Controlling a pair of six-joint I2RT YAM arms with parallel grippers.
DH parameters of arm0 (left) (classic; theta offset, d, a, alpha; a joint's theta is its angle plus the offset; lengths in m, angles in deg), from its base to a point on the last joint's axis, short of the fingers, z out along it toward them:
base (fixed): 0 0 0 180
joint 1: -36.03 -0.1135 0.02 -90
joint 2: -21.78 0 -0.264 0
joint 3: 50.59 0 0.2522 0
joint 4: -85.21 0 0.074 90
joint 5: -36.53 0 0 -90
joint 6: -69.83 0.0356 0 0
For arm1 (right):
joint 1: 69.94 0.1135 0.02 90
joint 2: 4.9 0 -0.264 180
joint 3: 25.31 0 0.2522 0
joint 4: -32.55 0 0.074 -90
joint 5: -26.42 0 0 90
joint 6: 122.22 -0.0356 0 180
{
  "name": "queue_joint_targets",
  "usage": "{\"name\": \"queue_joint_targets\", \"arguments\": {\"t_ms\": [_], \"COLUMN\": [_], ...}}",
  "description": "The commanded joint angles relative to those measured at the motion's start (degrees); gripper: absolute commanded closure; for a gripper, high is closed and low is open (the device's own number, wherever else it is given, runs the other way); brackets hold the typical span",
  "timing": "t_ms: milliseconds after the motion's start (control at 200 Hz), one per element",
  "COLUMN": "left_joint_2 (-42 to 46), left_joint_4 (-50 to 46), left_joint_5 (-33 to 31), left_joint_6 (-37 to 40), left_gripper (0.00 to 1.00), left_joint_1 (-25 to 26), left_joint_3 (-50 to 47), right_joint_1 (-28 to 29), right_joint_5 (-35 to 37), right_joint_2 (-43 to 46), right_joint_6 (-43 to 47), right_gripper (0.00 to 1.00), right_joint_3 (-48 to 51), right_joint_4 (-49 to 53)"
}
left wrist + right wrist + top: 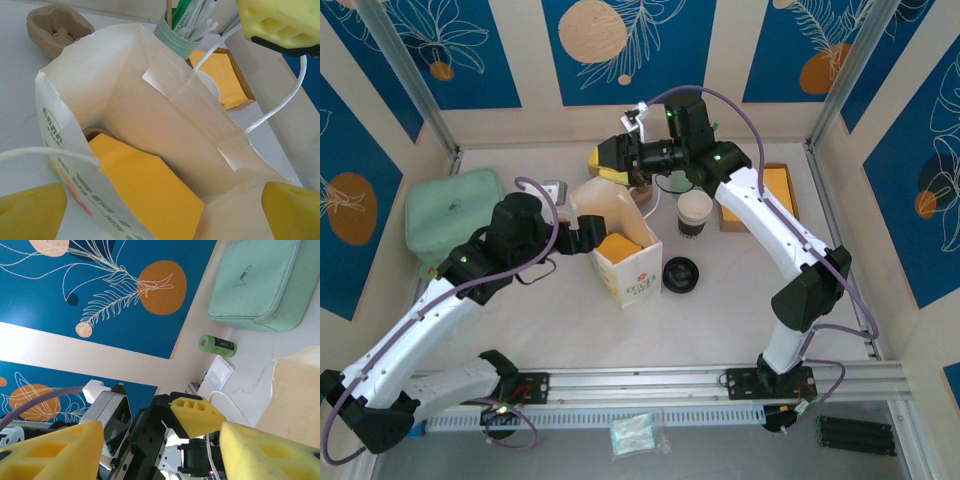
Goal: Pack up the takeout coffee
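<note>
My left hand [162,205] was fully released, its yellow fingers [30,212] spread wide on either side of the near corner of the paper bag [620,255]. Whether they brushed the paper I could not tell. My right hand [603,162] hung above the back of the worktop [720,330], behind the bag. It was released too, with its fingers apart and nothing clamped between them. A white cord handle [295,90] rose from the bag's far edge toward that hand, and I could not tell if they met.

The bag stood upright with its mouth wide open and its rim creased at the near right corner. Inside, a flat yellow packet [145,185] lay toward the near side, leaving bare room along the far wall.

The takeout coffee [694,213] stood upright and uncovered on the worktop, outside the bag and just to its right. It sat beneath my right forearm, between the bag and a cardboard box [244,84] of yellow packets. The black lid [680,274] lay flat nearer to me, off the bag's right front corner and apart from the cup.

A mint-green cup [182,35] of stirrers stood just behind the bag's far edge, with a pulp cup carrier [57,30] beside it. A mint-green pouch [450,215] sat well to the left against the wall. In front of the bag and lid the worktop lay bare up to the rail.
</note>
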Motion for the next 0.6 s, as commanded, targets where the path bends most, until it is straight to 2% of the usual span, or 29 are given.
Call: {"name": "queue_joint_targets", "arguments": {"t_ms": [0, 345, 595], "left_joint_2": [0.94, -1.78, -3.57], "left_joint_4": [-1.44, -2.29, -3.45], "left_joint_5": [-1.33, -3.64, -10.22], "left_joint_6": [1.41, 5.42, 10.33], "left_gripper": [0.01, 0.01, 0.01], "left_joint_1": [-0.34, -0.41, -2.07], "left_joint_3": [2.73, 10.39, 15.17], "right_joint_1": [-0.25, -2.52, -6.70], "right_joint_5": [-0.12, 3.39, 7.42], "right_joint_2": [3.20, 9.61, 17.64], "right_joint_6": [1.59, 5.17, 7.81], "right_gripper": [0.34, 0.20, 0.09], "right_joint_3": [-3.19, -2.75, 3.84], "right_joint_4": [1.92, 6.36, 8.55]}}
